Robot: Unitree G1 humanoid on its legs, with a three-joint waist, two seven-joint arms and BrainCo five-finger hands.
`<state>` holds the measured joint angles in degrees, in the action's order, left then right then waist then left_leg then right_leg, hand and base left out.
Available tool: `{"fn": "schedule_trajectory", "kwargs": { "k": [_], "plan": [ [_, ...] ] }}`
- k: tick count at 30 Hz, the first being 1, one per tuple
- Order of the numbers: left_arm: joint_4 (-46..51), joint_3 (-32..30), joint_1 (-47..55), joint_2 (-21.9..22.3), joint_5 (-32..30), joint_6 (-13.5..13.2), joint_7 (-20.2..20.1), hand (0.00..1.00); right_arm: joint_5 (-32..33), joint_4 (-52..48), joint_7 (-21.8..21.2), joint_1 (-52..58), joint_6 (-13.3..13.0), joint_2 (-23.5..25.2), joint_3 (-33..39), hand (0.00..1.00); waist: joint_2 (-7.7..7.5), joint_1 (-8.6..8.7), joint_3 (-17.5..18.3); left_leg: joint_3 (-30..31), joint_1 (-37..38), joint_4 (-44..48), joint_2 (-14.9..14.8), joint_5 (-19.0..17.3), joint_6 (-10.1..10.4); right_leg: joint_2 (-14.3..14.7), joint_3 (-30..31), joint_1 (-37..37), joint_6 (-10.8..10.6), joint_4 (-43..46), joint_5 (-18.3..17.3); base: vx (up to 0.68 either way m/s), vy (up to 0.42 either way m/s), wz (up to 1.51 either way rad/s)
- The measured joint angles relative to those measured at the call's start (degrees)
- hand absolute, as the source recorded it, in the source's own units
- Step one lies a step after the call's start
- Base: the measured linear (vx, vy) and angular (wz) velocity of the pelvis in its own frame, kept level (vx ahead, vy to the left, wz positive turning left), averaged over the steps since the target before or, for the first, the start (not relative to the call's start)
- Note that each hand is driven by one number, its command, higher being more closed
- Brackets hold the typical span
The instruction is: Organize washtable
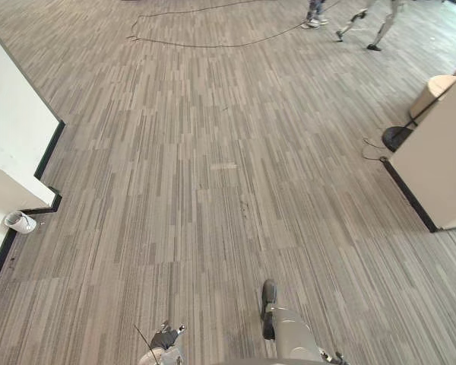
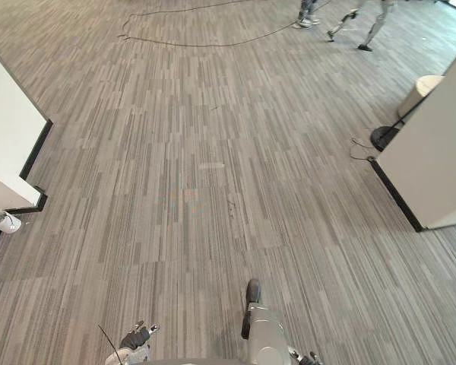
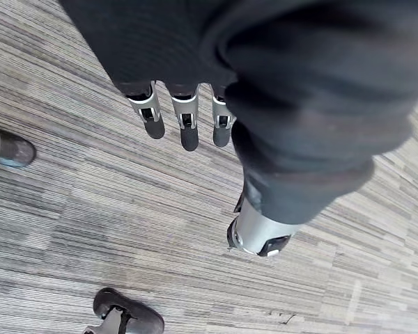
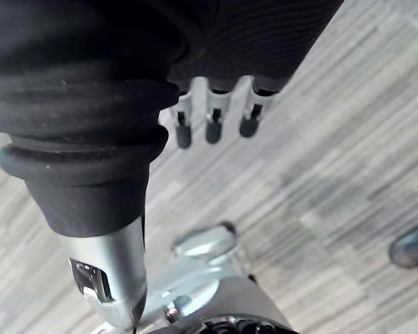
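- The left hand is seen with fingers loosely straight and nothing held, over the grey striped carpet floor.
- The right hand is held likewise, empty.

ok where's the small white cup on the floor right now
The small white cup sits on the carpet at the robot's left, near the head views' left edge, against the black baseboard where the white wall steps in.

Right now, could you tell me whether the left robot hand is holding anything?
No, the left robot hand hangs above the carpet with its fingers straight and nothing between them and the thumb.
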<state>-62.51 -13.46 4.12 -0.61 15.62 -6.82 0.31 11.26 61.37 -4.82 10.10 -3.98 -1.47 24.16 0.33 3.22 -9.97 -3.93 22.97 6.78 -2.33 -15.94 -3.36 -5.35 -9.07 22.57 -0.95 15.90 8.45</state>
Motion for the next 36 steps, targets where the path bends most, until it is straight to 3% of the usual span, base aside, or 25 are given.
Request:
{"fn": "schedule_trajectory", "kwargs": {
  "k": [2,3,4,5,6,8,10,12,15,16,17,18,19,21,23,24,25,26,27,28,30,31,33,35,36],
  "plan": [
    [0.1,-3.2,-0.1,1.7,-0.5,-0.2,-0.2,0.00,0.6,-0.4,-0.1,-0.2,-0.1,-0.1,2.1,0.00,1.59,-0.45,-0.1,0.5,-1.4,7.9,-1.9,3.9,5.6,1.6,-0.7,-0.4,2.8,6.4,-6.1,0.58,-0.216,-0.12],
    [0.0,-6.7,0.0,2.5,-0.6,-0.2,-0.3,0.00,1.5,-1.1,-0.1,0.1,0.1,0.0,3.4,0.00,1.94,-0.28,-0.1,2.3,-6.4,22.3,-3.3,10.7,9.6,2.7,-1.8,-3.4,3.3,8.2,-10.4,0.78,-0.290,-0.05],
    [0.0,-7.8,0.1,2.7,-0.6,-0.1,-0.3,0.00,1.9,-1.3,-0.1,0.3,0.1,0.3,3.6,0.00,2.15,-0.17,-0.2,2.8,-9.1,28.8,-4.1,15.8,12.5,3.1,-1.6,-5.2,3.6,7.9,-11.8,0.76,-0.233,-0.04],
    [0.1,-9.2,0.5,2.8,-0.6,0.0,-0.3,0.00,2.3,-1.6,-0.1,0.5,0.1,0.1,3.9,0.00,2.65,-0.30,-0.6,2.8,-15.0,42.0,-6.8,24.1,15.6,4.8,-1.7,-9.4,4.4,6.2,-13.5,0.75,-0.178,-0.18],
    [0.1,-9.7,0.8,2.7,-0.5,0.2,-0.4,0.00,2.4,-1.3,0.2,0.4,0.2,-0.1,4.3,0.00,3.09,-0.87,-0.9,-0.5,-20.0,53.8,-10.3,22.6,13.2,6.6,-1.5,-14.5,5.5,3.7,-14.4,0.62,-0.111,-0.22],
    [1.1,-10.9,1.7,2.0,-0.2,0.1,-0.3,0.00,2.7,-0.7,0.5,0.2,0.2,0.4,4.1,0.00,1.69,-1.45,-1.3,-6.3,-24.5,60.2,-12.9,17.3,9.0,7.2,0.0,-22.5,5.9,-1.6,-14.7,0.50,-0.095,-0.29],
    [2.5,-11.0,2.1,1.8,0.3,-0.1,-0.4,0.00,2.7,0.6,0.9,-0.9,0.3,0.6,4.1,0.00,0.82,-2.54,-1.2,-11.1,-28.7,57.6,-13.3,12.0,7.6,6.7,2.1,-28.1,5.7,-6.5,-14.7,0.47,-0.059,-0.45],
    [3.0,-10.8,2.1,1.9,2.0,-0.6,-0.4,0.00,2.7,1.6,0.9,-2.2,0.4,0.3,4.4,0.00,0.88,-2.75,-1.2,-13.7,-33.6,46.9,-12.9,7.9,8.3,5.9,3.8,-32.7,4.5,-10.3,-15.1,0.51,0.029,-0.45],
    [3.5,-7.7,2.1,1.9,2.8,-1.1,-0.2,0.00,2.7,2.0,0.9,-2.5,0.3,0.4,4.6,0.00,0.64,-3.32,-1.2,-11.5,-34.4,18.2,-7.3,8.1,8.6,3.5,5.1,-36.7,2.4,-13.0,-17.3,0.44,0.153,-0.26],
    [3.5,-6.2,2.1,1.8,2.8,-1.3,-0.2,0.00,2.7,1.9,0.9,-2.2,0.1,0.1,4.4,0.00,1.34,-3.61,-1.0,-8.5,-34.7,5.7,-5.5,9.8,11.0,3.1,5.3,-38.2,1.8,-14.1,-18.6,0.42,0.254,-0.09],
    [3.7,-5.3,2.0,1.6,3.3,-1.4,-0.3,0.00,2.6,2.2,1.0,-2.0,0.0,-0.6,3.2,0.00,1.69,-4.28,-0.9,-6.9,-36.6,4.8,-5.5,13.9,10.7,3.0,5.8,-39.3,1.2,-14.5,-20.3,0.44,0.282,-0.12],
    [3.7,-4.6,2.0,1.4,3.5,-1.4,-0.3,0.00,2.5,2.5,1.1,-2.1,0.0,-0.6,1.7,0.00,0.76,-4.49,-0.3,-7.1,-37.3,6.1,-4.7,17.1,8.5,2.0,6.2,-39.5,0.5,-14.3,-21.6,0.48,0.317,-0.15],
    [3.6,-4.4,2.0,0.8,3.6,-1.4,-0.3,0.00,2.2,2.6,1.1,-1.9,0.0,-0.2,1.2,0.00,0.80,-4.43,0.3,-7.2,-37.7,7.2,-4.1,17.7,7.6,1.2,6.3,-39.5,0.2,-13.8,-22.0,0.55,0.301,-0.08],
    [3.4,-4.2,2.0,-0.2,3.6,-1.3,-0.3,0.00,1.8,3.1,0.8,-2.3,-0.1,0.1,0.7,0.00,-0.56,-4.03,1.1,-7.8,-38.7,12.6,-3.3,15.6,3.2,-0.1,8.6,-39.0,-0.3,-11.5,-20.0,0.57,0.294,-0.05],
    [3.2,-5.1,2.1,-0.7,3.5,-1.3,-0.4,0.00,1.5,3.1,0.8,-2.2,0.0,0.8,0.7,0.00,-1.29,-4.40,1.4,-10.3,-39.5,20.6,-3.4,13.9,2.2,-1.0,11.7,-39.6,-1.4,-7.9,-16.3,0.51,0.296,-0.07],
    [2.4,-4.9,3.1,-0.6,3.4,-1.2,-0.3,0.00,1.2,3.5,0.8,-0.8,-0.1,0.6,0.7,0.00,-2.08,-4.03,3.8,-10.0,-37.9,15.7,-0.8,13.3,0.8,-1.6,12.7,-37.1,-2.4,0.4,-15.9,0.42,0.309,-0.07],
    [2.2,-4.3,3.8,-0.5,3.4,-1.1,-0.3,0.00,1.3,3.5,0.8,-0.2,-0.2,0.0,1.1,0.00,-0.54,-4.02,4.5,-10.4,-35.9,11.6,-0.2,13.3,-0.9,-1.3,12.6,-35.1,-3.0,6.9,-15.6,0.45,0.340,0.13],
    [1.8,-3.9,3.8,-1.2,3.8,-0.8,-0.3,0.00,1.1,4.2,0.8,0.2,-0.1,0.2,1.3,0.00,-1.76,-3.63,5.1,-11.3,-32.5,9.9,2.5,10.5,-1.2,-3.0,14.4,-31.4,-7.9,19.1,-14.2,0.38,0.231,0.32],
    [1.4,-3.0,3.5,-2.0,3.9,-0.9,-0.3,0.00,0.9,4.8,0.8,0.4,0.2,1.0,1.1,0.00,-3.36,-3.60,5.0,-10.9,-29.1,7.9,4.9,9.1,-1.4,-4.1,16.5,-28.0,-14.0,28.5,-8.2,0.39,0.187,0.38],
    [1.3,-2.9,3.3,-2.1,3.8,-0.8,-0.3,0.00,0.9,4.8,0.8,0.4,0.3,1.1,1.2,0.00,-3.54,-3.48,4.8,-10.6,-27.7,7.3,5.4,8.7,-1.6,-4.5,16.6,-26.3,-14.0,32.8,-7.3,0.40,0.155,0.27],
    [1.1,-2.2,3.1,-2.1,3.4,-0.3,-0.2,0.00,0.1,4.5,0.8,0.4,0.1,0.9,1.3,0.00,-2.98,-3.34,4.4,-8.8,-23.4,5.2,6.1,7.6,-2.0,-5.5,12.0,-20.9,-11.3,42.4,-10.0,0.38,0.135,0.25],
    [0.8,0.0,3.1,-2.3,3.2,0.0,-0.2,0.00,0.1,3.4,0.8,0.4,0.0,0.9,0.9,0.00,-2.53,-2.44,4.1,-7.2,-19.6,2.2,6.2,7.5,-2.3,-6.3,6.6,-17.8,-7.3,44.2,-15.4,0.35,0.105,0.42],
    [0.3,1.3,2.9,-2.4,2.6,0.0,-0.3,0.00,0.1,2.6,0.9,0.5,-0.1,0.9,0.6,0.00,-2.43,-1.83,4.2,-6.2,-16.6,-0.2,6.3,7.2,-2.2,-6.5,2.6,-14.9,-5.8,41.5,-19.4,0.35,0.039,0.52],
    [-0.5,2.2,2.1,-2.2,2.1,0.1,-0.2,0.00,0.3,2.4,0.9,0.4,-0.1,0.6,0.8,0.00,-1.61,-1.00,3.6,-3.4,-12.4,-1.7,5.5,6.5,-2.3,-4.6,0.0,-12.0,-4.3,32.7,-23.1,0.49,-0.059,0.61],
    [-0.5,2.8,1.8,-1.6,1.8,0.1,-0.2,0.00,0.3,2.3,0.9,0.4,-0.1,-0.2,0.6,0.00,-0.25,-0.89,3.1,-2.0,-10.5,-2.6,4.0,6.0,-2.0,-1.9,0.1,-10.7,-3.4,24.7,-23.4,0.46,-0.116,0.73]
  ]
}}
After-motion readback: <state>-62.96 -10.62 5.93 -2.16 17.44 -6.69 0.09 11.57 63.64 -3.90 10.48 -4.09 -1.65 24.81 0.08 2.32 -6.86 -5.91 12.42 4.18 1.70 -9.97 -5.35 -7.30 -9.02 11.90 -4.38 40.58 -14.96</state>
